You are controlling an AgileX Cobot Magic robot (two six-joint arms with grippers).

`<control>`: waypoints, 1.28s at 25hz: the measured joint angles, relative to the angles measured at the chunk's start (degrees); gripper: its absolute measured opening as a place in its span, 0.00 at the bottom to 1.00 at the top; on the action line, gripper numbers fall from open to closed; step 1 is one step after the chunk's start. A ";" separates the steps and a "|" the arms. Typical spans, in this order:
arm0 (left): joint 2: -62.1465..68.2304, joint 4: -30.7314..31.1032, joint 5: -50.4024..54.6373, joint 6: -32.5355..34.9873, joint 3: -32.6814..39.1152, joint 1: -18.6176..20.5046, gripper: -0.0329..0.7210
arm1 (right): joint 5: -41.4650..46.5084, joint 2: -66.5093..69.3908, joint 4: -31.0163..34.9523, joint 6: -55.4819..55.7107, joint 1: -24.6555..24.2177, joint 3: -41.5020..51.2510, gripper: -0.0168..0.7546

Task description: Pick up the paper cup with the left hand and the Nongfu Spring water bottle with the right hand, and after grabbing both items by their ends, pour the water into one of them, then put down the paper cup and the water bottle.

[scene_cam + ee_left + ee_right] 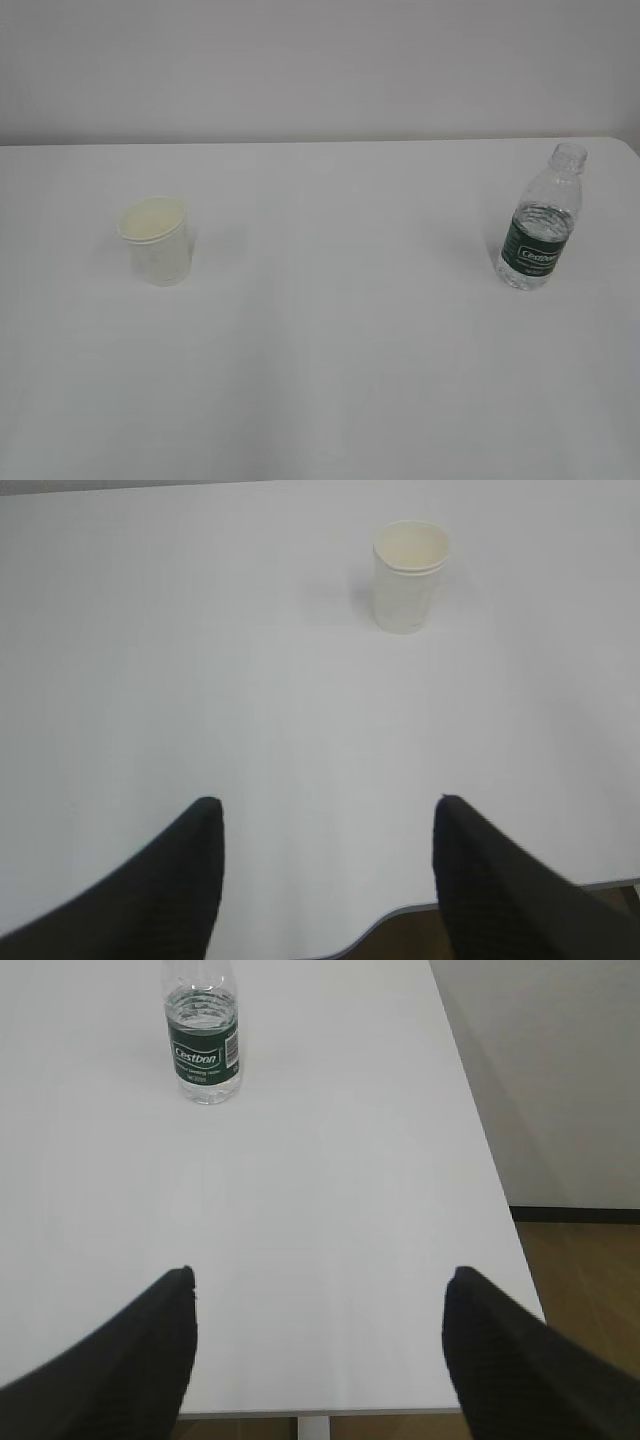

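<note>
Left hand [325,825] is hovering with jaws spread wide, the paper cup [409,575] standing well ahead, slightly right. Right hand [320,1300] is gaping too, the C'estbon water bottle [203,1045] sitting far ahead, left.

Table [330,340]: plain white, unpatterned. Wall [320,60]: pale grey-white. Paper cup [158,240]: white outside, pale cream-yellow inside. Water bottle [540,225]: clear ribbed plastic with a dark green label band [205,1058] carrying white lettering and a white barcode patch. Both grippers' fingers [190,880] [150,1360]: matte black. Floor [590,1280]: brown wood tone.
</note>
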 joint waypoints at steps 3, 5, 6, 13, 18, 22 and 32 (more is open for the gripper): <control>0.00 0.00 0.00 0.00 0.00 0.00 0.66 | 0.00 0.00 0.00 0.00 0.00 0.00 0.78; 0.00 0.00 0.00 0.00 0.00 0.00 0.66 | 0.00 0.00 0.00 0.00 0.00 0.00 0.78; 0.00 0.00 0.00 0.00 0.00 0.00 0.66 | 0.00 0.00 0.00 0.00 0.00 0.00 0.78; 0.00 0.00 0.00 0.00 0.00 0.00 0.65 | 0.00 0.00 0.00 0.00 0.00 0.00 0.78; 0.00 0.00 0.00 0.00 0.00 0.00 0.65 | 0.00 0.00 0.00 0.00 0.00 0.00 0.78; 0.00 0.00 0.00 0.00 0.00 0.00 0.65 | 0.00 0.00 0.00 0.00 0.00 0.00 0.78; 0.00 0.00 0.00 0.00 0.00 0.00 0.65 | 0.00 0.00 0.00 0.00 0.00 0.00 0.78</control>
